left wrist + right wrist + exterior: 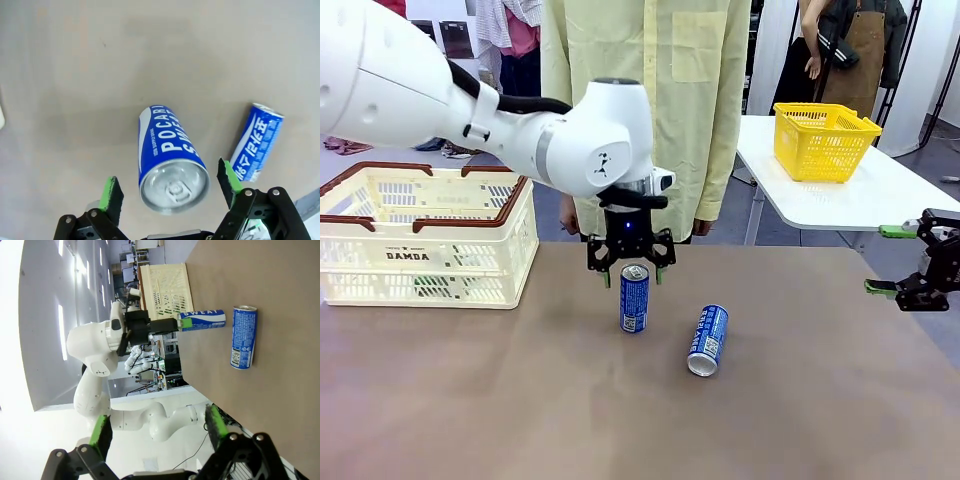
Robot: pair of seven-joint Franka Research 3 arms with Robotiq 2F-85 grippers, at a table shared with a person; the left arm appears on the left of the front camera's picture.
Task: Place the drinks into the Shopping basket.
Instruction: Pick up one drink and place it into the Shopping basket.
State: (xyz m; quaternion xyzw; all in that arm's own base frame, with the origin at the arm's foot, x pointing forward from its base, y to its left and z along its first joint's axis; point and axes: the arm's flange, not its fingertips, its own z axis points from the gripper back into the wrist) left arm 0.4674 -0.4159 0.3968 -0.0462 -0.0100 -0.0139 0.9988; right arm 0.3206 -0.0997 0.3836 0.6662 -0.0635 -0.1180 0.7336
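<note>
Lying on its side nearest the camera, a slim blue metal can with white print (pixel 708 340) rests on the brown table (pixel 470 400), its silver end turned toward the front edge. Just behind it and to the left, apart from it, a second blue can (pixel 634 300) of the same kind stands upright. The left gripper (pixel 633 277) hangs straight down over this upright can, its fingers spread wide on either side of the can's top. In the left wrist view a gap shows between each green pad (pixel 111 192) and the can, so nothing is grasped. Near the table's right edge the right gripper (pixel 880 260) is held off the surface, likewise spread and empty. Farther back on the left sits the large cream-white slotted plastic basket with dark brown handles (pixel 425 235), well apart from both cans. A person (pixel 650 80) in a pale yellow shirt stands at the far side. Beyond, a bright yellow mesh basket (pixel 820 140) sits on a white table (pixel 860 195).
</note>
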